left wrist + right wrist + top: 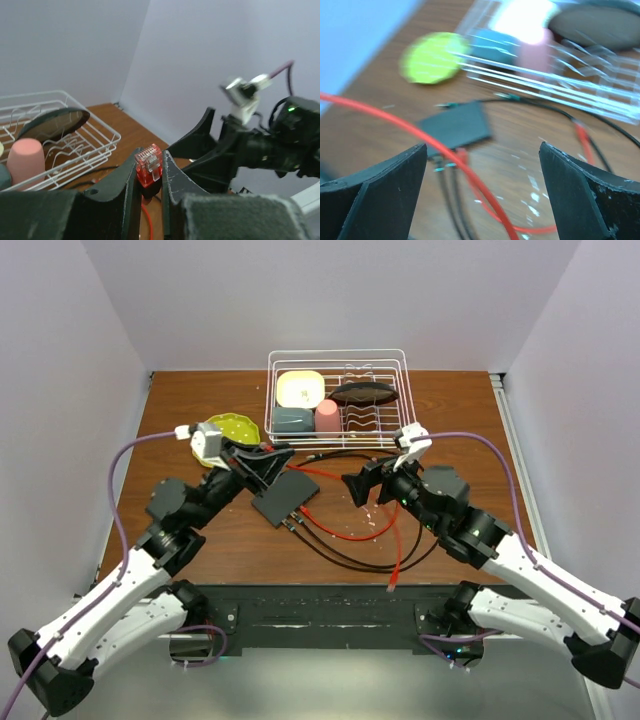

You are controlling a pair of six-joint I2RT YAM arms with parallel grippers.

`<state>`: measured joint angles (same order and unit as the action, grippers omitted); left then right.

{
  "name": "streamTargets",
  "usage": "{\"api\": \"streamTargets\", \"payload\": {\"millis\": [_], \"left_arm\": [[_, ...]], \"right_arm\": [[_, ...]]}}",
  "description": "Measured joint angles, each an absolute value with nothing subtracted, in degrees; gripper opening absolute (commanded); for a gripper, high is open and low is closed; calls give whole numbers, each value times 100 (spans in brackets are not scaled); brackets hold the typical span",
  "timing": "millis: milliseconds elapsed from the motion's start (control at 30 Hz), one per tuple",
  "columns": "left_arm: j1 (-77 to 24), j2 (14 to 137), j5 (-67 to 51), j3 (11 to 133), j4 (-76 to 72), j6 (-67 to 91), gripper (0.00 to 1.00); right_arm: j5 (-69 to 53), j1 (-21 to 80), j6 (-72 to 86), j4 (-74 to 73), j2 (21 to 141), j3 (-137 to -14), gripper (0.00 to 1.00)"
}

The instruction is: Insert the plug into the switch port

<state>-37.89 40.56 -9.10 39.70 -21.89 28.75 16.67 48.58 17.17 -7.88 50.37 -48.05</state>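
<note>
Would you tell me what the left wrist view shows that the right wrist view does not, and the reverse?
Only the left wrist view shows the red plug, clamped upright in the left gripper. Only the right wrist view shows the switch, lying flat on the table, and the yellow-green plate beyond it. Both show the white wire rack with the pink cup and the dark oval dish in it, and the right gripper, which is open and holds nothing.
</note>
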Motion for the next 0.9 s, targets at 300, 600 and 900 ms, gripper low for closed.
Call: {"api": "streamTargets", "payload": {"millis": [300, 600, 900], "left_arm": [[-3789, 4486, -1041, 3968, -2119, 2926, 0], [-3789, 4694, -1415, 3964, -2477, 3072, 0], [-3789, 4842, -1634, 3966, -2552, 3094, 0]], "right_arm": [[-152, 4875, 1522, 285, 5332, -4788, 98], [-762, 4976, 1649, 1035, 6311, -4799, 97], [-1214, 4998, 1841, 1636, 6458, -5157, 77]]}}
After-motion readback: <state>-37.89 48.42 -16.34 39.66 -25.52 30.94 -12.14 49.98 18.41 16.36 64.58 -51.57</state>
